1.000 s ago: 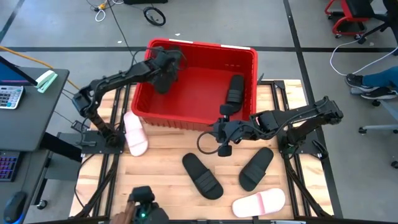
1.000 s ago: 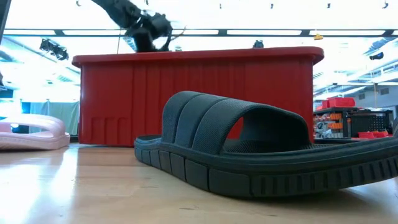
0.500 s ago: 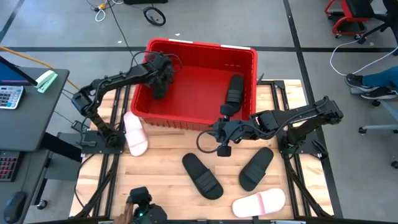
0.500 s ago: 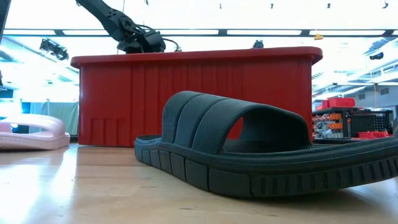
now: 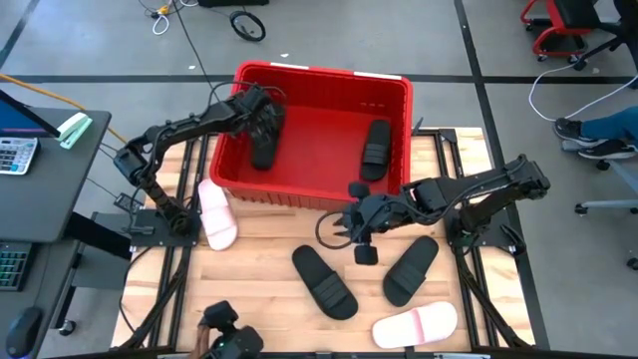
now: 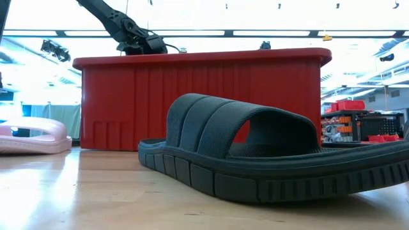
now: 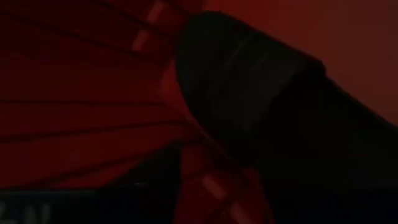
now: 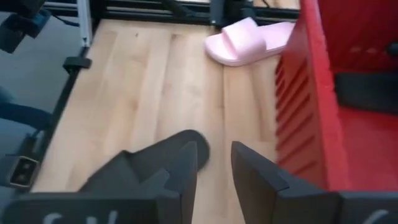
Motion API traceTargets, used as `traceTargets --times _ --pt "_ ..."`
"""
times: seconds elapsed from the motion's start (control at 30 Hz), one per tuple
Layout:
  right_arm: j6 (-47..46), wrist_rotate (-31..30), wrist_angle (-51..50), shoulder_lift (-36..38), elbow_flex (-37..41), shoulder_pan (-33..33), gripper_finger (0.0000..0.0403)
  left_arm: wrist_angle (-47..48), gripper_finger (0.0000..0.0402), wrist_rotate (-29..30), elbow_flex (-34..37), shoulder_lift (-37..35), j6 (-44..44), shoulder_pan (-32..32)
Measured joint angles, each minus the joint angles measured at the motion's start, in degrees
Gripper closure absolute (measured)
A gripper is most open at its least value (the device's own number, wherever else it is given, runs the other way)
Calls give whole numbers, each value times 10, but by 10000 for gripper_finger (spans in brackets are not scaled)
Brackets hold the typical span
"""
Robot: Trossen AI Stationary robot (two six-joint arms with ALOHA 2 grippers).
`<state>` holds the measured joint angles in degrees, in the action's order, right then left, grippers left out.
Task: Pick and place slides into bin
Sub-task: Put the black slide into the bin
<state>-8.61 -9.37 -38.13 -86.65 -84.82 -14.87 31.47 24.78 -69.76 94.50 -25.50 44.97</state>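
The red bin (image 5: 319,72) stands at the table's far side. Inside it, one black slide (image 5: 375,148) lies by the right wall and another black slide (image 5: 265,142) lies lengthwise near the left wall. My left gripper (image 5: 256,105) reaches into the bin just above the far end of the left one, which fills the left wrist view (image 7: 249,93). My right gripper (image 8: 214,163) hovers open over the table just in front of the bin (image 5: 351,225), nothing between its fingers. Two black slides (image 5: 324,282) (image 5: 411,269) and two pink slides (image 5: 216,213) (image 5: 415,325) lie on the table.
The bin's front wall (image 6: 204,96) rises behind a black slide (image 6: 255,153) in the low view. A black cable loop (image 5: 329,229) lies beside my right gripper. Bare wood (image 8: 149,81) stretches between my right gripper and the left pink slide (image 8: 249,38).
My left gripper has gone down into the bin toward its left wall. The black slide it carried has dropped from above the rim and now lies stretched out in the bin. My right gripper has shifted slightly toward the table's near edge.
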Motion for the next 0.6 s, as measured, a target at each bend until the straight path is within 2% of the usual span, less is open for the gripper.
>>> traceTargets --times 0.13,0.27,0.37,0.47,0.6 --pt "-20 9 -11 -20 0 -30 301 13 164 0 -17 0 9 -16" --pt "-38 10 -32 -58 0 -70 300 68 159 35 -83 -1 9 -49" --pt "-28 8 -42 -89 0 -95 301 160 166 44 -163 -1 31 -79" --pt "-22 -20 -56 -117 0 -111 302 278 175 46 -257 -1 103 -118" --pt "-109 -64 -63 -145 0 -120 302 427 185 20 -383 -2 208 -182"
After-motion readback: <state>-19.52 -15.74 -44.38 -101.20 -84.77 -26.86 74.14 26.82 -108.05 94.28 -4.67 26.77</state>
